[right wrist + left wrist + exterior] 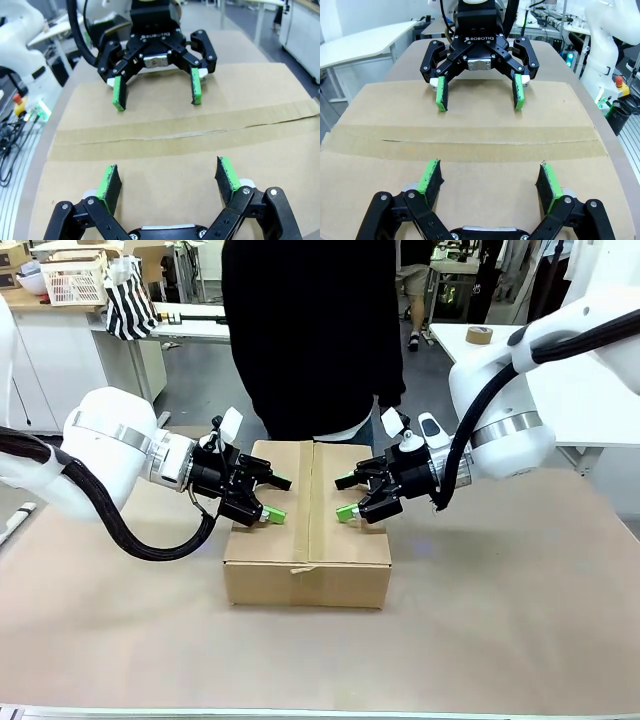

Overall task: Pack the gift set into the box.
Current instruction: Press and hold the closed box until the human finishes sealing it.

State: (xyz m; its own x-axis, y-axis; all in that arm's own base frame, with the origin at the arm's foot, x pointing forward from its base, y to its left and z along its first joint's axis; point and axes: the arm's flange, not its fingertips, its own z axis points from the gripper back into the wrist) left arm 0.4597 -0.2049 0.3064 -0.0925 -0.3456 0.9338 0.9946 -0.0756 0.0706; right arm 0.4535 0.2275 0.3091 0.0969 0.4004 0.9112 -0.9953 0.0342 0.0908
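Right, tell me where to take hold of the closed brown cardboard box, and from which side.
Probably its two side walls, one pincer from each side: the plain brown cardboard box lies flat, closed and taped, offering no edge on top. The open left pincer and right pincer flank its taped seam.

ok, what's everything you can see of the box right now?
The box is a plain brown corrugated carton, flaps shut flat, tan tape along the top seam and folded slightly over the front face. It sits upright on the brown-covered table, mid-table, seam running toward the person. The open left gripper and open right gripper face each other low over its top, one per flap; contact can't be judged.
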